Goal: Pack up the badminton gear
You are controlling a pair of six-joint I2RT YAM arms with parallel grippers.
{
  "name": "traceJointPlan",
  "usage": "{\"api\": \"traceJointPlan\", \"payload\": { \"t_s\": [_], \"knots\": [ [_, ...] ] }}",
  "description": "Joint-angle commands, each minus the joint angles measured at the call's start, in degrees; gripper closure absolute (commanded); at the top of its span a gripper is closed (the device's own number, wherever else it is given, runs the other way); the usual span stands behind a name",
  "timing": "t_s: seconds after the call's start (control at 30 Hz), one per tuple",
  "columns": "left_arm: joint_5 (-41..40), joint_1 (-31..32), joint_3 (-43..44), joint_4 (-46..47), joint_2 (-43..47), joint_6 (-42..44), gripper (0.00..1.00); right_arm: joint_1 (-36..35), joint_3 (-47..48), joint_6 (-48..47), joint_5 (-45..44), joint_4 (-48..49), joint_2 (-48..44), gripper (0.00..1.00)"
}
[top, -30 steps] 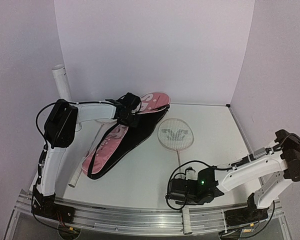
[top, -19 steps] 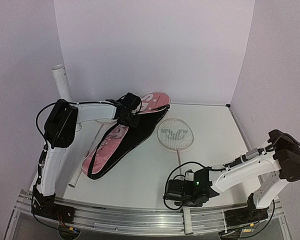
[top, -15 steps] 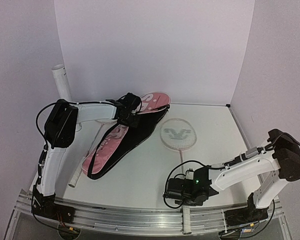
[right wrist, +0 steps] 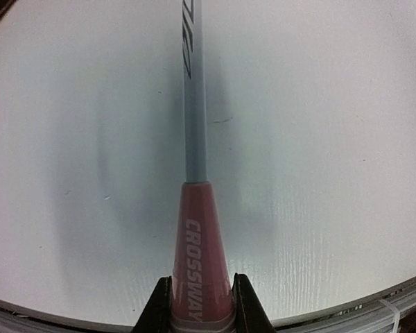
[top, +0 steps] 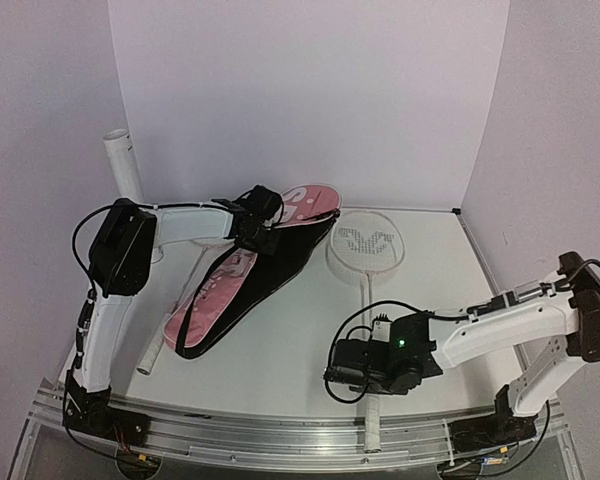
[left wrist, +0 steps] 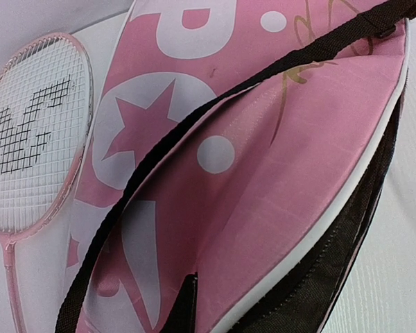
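- The racket bag (left wrist: 263, 173) is pink, with white block lettering, a pink star in a white circle, white dots, thin gold scribbles, white piping and a black strap (left wrist: 159, 152).
- The racket (top: 364, 243) just right of the bag has a pale pink frame, white strings and a dark woven logo.
- Its cone (right wrist: 200, 257) is dusty pink with white CROSSWAY lettering, and its shaft (right wrist: 195, 118) is grey.
- The tube (top: 123, 165) behind the bag, to its left, is white.
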State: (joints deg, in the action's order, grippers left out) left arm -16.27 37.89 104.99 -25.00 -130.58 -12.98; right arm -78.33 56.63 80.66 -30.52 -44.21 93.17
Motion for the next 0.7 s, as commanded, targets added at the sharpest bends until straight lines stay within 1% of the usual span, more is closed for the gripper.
{"api": "traceJointPlan", "payload": {
  "t_s": [0.0,0.1,0.23,0.33,0.67],
  "knots": [
    [-1.62,-0.35,4.73,9.12,-0.22,1.83,1.00,-3.78,3.52,-3.41,-9.25,-5.15,-3.50,1.00],
    [-1.69,-0.36,5.65,9.32,-0.52,2.42,1.00,-4.66,3.93,-5.10,-8.17,-5.41,-3.32,1.00],
    [-2.36,-0.52,7.98,9.19,-1.16,3.19,1.00,-4.96,4.62,-7.68,-3.56,-5.42,-1.74,1.00],
    [-2.43,-0.66,9.36,8.80,-1.01,3.94,1.00,-6.12,3.81,-7.61,-0.20,-5.39,-1.45,1.00],
    [-2.00,-0.93,10.10,7.13,-1.19,3.93,1.00,-10.50,5.84,-10.78,6.64,-5.85,2.51,1.00]
  ]
}}
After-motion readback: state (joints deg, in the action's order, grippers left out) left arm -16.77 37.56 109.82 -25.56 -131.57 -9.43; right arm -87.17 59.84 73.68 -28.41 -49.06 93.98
